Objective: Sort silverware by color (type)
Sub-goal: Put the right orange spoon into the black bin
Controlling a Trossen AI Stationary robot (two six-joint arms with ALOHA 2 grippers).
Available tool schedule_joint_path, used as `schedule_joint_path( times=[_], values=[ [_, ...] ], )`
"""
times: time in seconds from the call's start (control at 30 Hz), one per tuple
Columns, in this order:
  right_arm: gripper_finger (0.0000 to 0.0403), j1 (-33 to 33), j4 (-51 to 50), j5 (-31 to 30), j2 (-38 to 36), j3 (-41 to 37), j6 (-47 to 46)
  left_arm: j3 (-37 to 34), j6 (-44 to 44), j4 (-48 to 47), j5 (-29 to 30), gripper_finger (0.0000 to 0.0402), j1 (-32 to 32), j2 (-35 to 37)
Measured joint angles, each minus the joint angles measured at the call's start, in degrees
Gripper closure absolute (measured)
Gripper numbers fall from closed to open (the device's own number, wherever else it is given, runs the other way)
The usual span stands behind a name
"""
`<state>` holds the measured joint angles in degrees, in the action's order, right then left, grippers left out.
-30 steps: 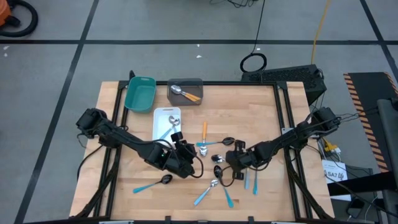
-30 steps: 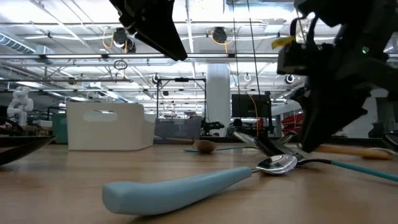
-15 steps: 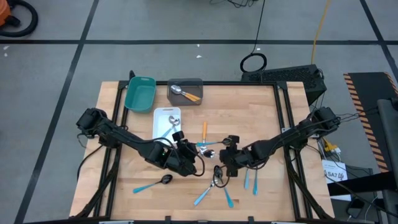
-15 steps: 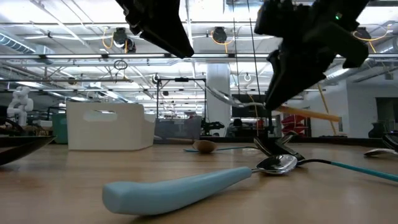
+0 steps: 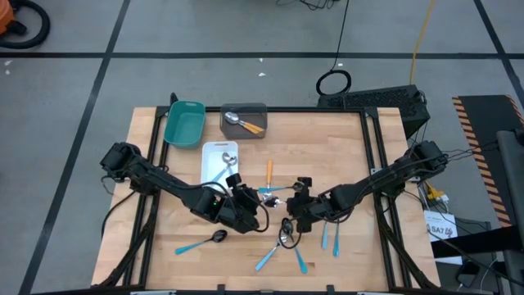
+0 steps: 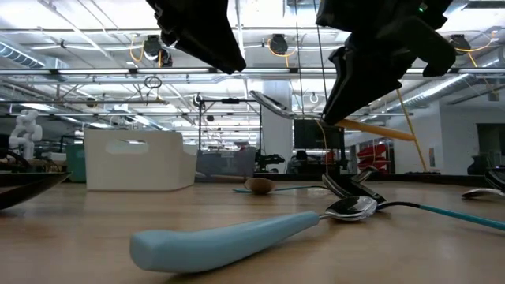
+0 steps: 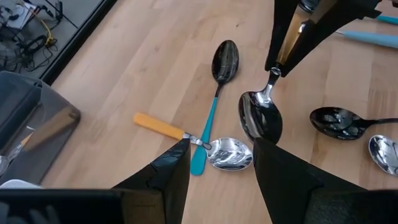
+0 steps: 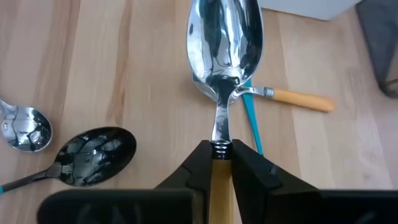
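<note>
My right gripper (image 5: 296, 208) is shut on a spoon with an orange handle and a shiny silver bowl (image 8: 224, 37), held above the table's middle; it also shows in the low view (image 6: 268, 100). My left gripper (image 7: 217, 171) is open and empty. It hovers just left of the right gripper (image 5: 246, 206), above a silver-bowled orange-handled spoon (image 7: 227, 154) that lies crossed over a blue-handled, black-bowled spoon (image 7: 224, 59). Several more blue-handled spoons (image 5: 268, 256) lie flat on the near half of the table. My right gripper pinches the orange handle at its bowl end (image 8: 219, 167), just behind the metal neck, between its two fingers. The spoon runs on ahead of the fingers, bowl foremost. It is lifted clear of the table, nearly level, and the handle's free end (image 6: 394, 132) sticks out behind.
A teal tray (image 5: 183, 121), a grey tray (image 5: 246, 110) holding an orange-handled spoon, and a white tray (image 5: 214, 164) holding a blue-handled spoon stand at the far left of the table. A black-bowled spoon (image 7: 339, 121) lies under the right gripper. A blue handle (image 6: 229, 237) lies close to the low camera.
My right gripper has risen from the table with the orange-handled spoon and gone a little toward the table's left, nearer my left gripper. The spoon, low among the others a second ago, now hangs clear above them.
</note>
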<state>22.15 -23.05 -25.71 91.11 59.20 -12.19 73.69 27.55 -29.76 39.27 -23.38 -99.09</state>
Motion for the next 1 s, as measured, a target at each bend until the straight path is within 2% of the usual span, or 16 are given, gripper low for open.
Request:
schedule_joint_path(
  times=[0.3, 0.6, 0.8, 1.0],
  values=[
    [0.0365, -0.55, 0.0, -2.89, 0.0, 0.0, 1.7, 0.0, 0.53, -0.28, -0.1, 0.0227, -1.36, 0.0],
    [0.0365, -3.27, -0.02, -2.95, 0.0, 0.02, 3.76, 0.0, -0.16, -2.46, -1.51, 0.0227, -3.39, -0.02],
    [0.0366, -8.15, -0.09, -2.88, 0.0, 2.28, 8.7, 0.0, 0.24, -10.14, -1.78, 0.0227, -4.38, 0.0],
    [0.0366, -13.21, 0.09, -2.71, 0.0, 5.11, 14.07, 0.0, 5.42, -19.18, -1.38, 0.0227, -5.07, 0.0]
  ],
)
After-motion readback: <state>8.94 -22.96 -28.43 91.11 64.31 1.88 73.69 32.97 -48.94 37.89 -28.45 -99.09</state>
